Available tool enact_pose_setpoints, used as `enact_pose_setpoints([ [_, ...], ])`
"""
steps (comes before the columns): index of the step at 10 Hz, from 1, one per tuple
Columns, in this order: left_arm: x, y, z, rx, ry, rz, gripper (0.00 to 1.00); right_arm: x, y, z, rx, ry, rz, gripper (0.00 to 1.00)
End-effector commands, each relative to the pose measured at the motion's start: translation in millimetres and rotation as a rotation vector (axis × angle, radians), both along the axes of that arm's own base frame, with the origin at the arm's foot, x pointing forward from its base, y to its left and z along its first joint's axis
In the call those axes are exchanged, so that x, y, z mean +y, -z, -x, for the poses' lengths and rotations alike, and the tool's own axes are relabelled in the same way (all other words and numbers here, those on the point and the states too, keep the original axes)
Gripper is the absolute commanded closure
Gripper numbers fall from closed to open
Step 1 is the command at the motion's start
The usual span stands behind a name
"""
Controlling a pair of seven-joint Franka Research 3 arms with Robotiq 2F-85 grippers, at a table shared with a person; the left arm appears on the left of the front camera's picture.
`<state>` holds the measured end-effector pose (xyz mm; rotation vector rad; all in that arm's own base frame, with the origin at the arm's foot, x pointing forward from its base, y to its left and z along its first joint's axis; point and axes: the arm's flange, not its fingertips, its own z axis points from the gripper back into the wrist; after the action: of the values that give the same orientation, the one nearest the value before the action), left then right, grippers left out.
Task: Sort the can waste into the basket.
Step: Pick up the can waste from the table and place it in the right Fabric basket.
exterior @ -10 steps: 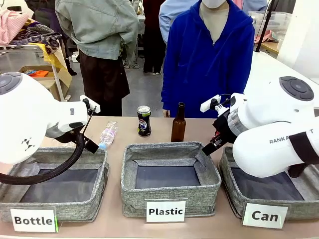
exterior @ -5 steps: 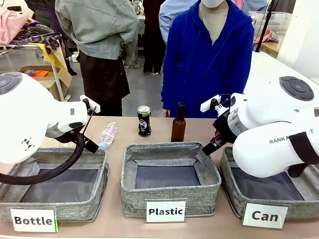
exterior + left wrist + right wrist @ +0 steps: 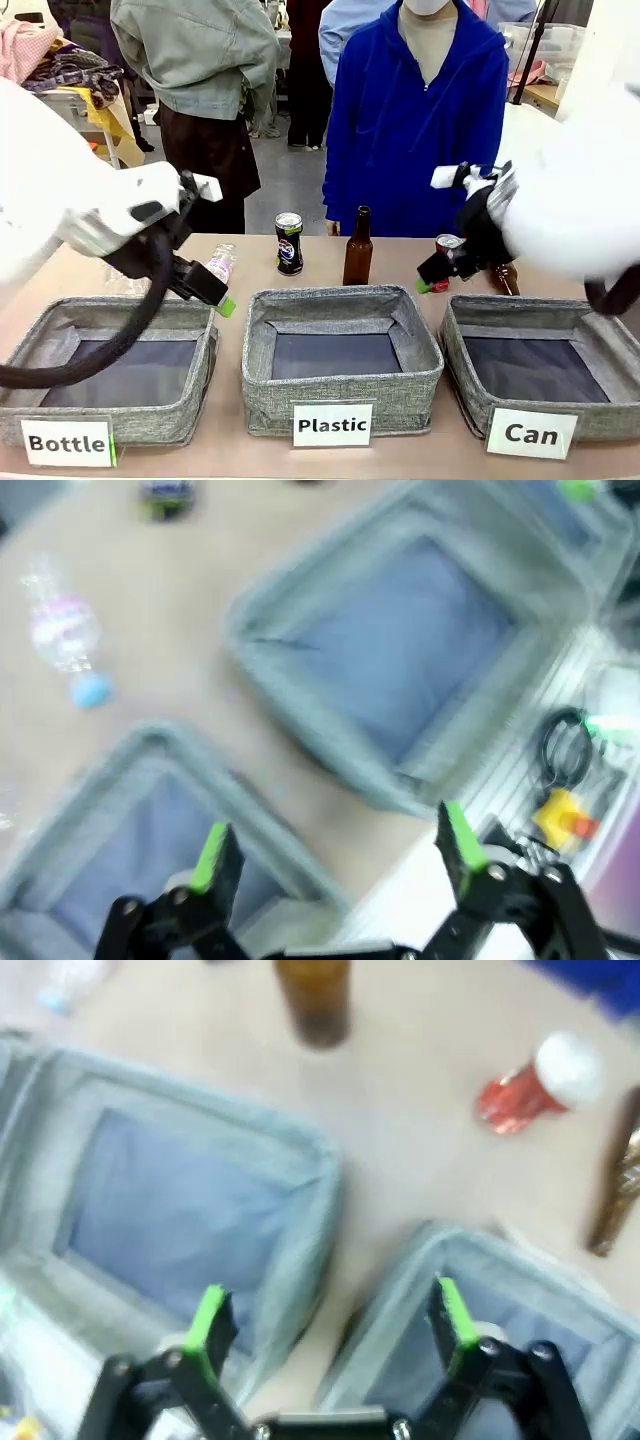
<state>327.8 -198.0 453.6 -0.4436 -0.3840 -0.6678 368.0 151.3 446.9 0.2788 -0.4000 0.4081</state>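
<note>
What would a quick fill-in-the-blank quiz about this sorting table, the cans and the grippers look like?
1. The basket at the robot's right end of the row carries a label reading ____.
2. The black can stands upright behind the middle basket, whose label reads ____.
3. The left gripper and the right gripper both stand ____, holding nothing.
4. The red can stands on the table, nearer the ____ arm's fingers.
Missing words: Can; Plastic; open; right.

Red can (image 3: 515, 1095), black can (image 3: 289, 245), grey basket (image 3: 598, 418)
</note>
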Motion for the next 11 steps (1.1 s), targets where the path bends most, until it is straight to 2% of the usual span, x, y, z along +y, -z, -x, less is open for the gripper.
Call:
enact_pose_setpoints([
  [1,59.6,-50.1,21.4,0.273,0.171,0.152,0.0,-61.6,-53.9,22.3,0.198,-0.126,-0.473,0.0],
  [2,92.6,-61.7,24.8,0.374,0.247,0.278,0.0,-98.4,-57.6,28.3,0.261,-0.123,-0.71,0.0],
  [3,140.6,-57.0,19.9,0.391,0.225,0.44,0.0,-150.8,-44.9,31.4,0.274,-0.039,-0.914,0.0],
  [4,187.0,-37.0,26.9,0.369,0.1,0.558,0.0,-197.7,-25.0,36.4,0.287,0.069,-1.057,0.0],
  [5,211.7,-23.2,28.6,0.37,-0.043,0.665,0.0,-230.8,-3.2,42.4,0.275,0.167,-1.147,0.0],
  [6,240.0,-14.1,26.0,0.355,-0.158,0.777,0.0,-255.0,17.8,47.2,0.272,0.256,-1.202,0.0],
  [7,254.7,-1.6,36.0,0.356,-0.297,0.901,0.0,-278.0,35.9,59.5,0.27,0.319,-1.253,0.0],
  [8,261.2,3.6,28.1,0.367,-0.354,0.938,0.0,-293.9,49.2,66.6,0.242,0.389,-1.299,0.0],
  [9,248.2,10.2,23.2,0.372,-0.428,0.98,0.0,-309.2,59.5,70.7,0.218,0.432,-1.328,0.0],
  [11,222.5,21.9,39.7,0.392,-0.532,1.074,0.0,-327.8,74.4,76.1,0.239,0.484,-1.341,0.0],
])
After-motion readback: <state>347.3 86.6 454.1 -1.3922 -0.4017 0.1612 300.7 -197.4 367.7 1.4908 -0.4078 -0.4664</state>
